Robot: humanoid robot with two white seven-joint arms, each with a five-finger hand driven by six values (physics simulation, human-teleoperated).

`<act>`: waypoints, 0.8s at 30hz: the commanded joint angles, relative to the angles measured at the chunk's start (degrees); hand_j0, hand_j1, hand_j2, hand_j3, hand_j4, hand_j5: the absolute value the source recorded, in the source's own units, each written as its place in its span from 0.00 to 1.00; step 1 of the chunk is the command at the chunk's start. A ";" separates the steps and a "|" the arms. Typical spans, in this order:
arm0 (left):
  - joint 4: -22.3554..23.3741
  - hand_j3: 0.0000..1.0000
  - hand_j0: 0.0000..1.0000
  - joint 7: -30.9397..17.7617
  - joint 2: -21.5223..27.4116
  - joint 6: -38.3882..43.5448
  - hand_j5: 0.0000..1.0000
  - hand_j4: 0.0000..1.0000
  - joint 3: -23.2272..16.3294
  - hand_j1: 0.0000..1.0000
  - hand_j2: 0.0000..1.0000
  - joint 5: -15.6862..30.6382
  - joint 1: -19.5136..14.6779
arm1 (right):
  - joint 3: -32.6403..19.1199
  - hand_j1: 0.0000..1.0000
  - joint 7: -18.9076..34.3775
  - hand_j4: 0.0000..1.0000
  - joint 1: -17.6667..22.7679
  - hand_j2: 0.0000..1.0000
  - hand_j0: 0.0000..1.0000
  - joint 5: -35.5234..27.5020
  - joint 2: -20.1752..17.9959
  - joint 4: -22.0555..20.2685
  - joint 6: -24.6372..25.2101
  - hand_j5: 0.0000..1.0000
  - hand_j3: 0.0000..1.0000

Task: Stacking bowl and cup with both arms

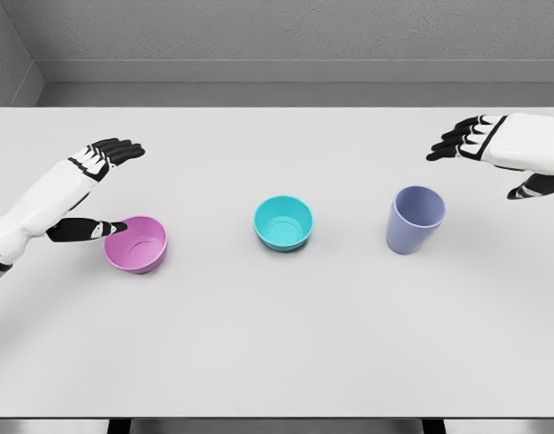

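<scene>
A pink bowl [136, 244] sits upright on the table's left side. A teal bowl [283, 222] stands in the middle, and a lavender cup [415, 219] stands upright to its right. My left hand [103, 185] hovers just left of the pink bowl with fingers spread; its thumb [89, 230] reaches the bowl's left rim and the other fingers [114, 152] point away above it. My right hand [493, 158] hangs open up and to the right of the cup, apart from it, holding nothing.
The white table [277, 344] spans the view, with a grey wall behind its far edge. The three vessels stand in a row, well spaced from each other.
</scene>
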 commanded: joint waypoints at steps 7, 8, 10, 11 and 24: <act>-0.05 1.00 1.00 -0.06 7.59 -0.03 1.00 1.00 -0.30 1.00 1.00 0.37 -0.70 | 0.02 1.00 -0.03 1.00 -0.79 1.00 1.00 -0.29 1.86 0.07 0.16 1.00 1.00; -0.49 1.00 1.00 -0.15 10.32 -0.03 1.00 1.00 -0.30 1.00 1.00 0.37 -0.97 | 0.37 1.00 -0.03 1.00 -0.79 1.00 1.00 -0.29 1.95 0.15 0.16 1.00 1.00; -1.02 1.00 1.00 -3.91 13.58 -0.03 1.00 1.00 -0.48 1.00 1.00 0.28 -1.76 | 1.33 1.00 -0.03 1.00 -0.70 1.00 1.00 -0.29 1.95 0.51 0.16 1.00 1.00; -1.02 1.00 1.00 -11.56 13.49 -0.03 1.00 1.00 -0.48 1.00 1.00 0.37 -3.34 | 1.51 1.00 -0.03 1.00 -0.79 1.00 1.00 -0.20 1.95 0.42 0.16 1.00 1.00; -5.68 1.00 1.00 -42.18 8.57 -0.03 1.00 1.00 -0.12 1.00 1.00 1.25 -17.22 | 4.32 1.00 -0.03 1.00 -2.11 1.00 1.00 0.15 2.12 -1.51 0.16 1.00 1.00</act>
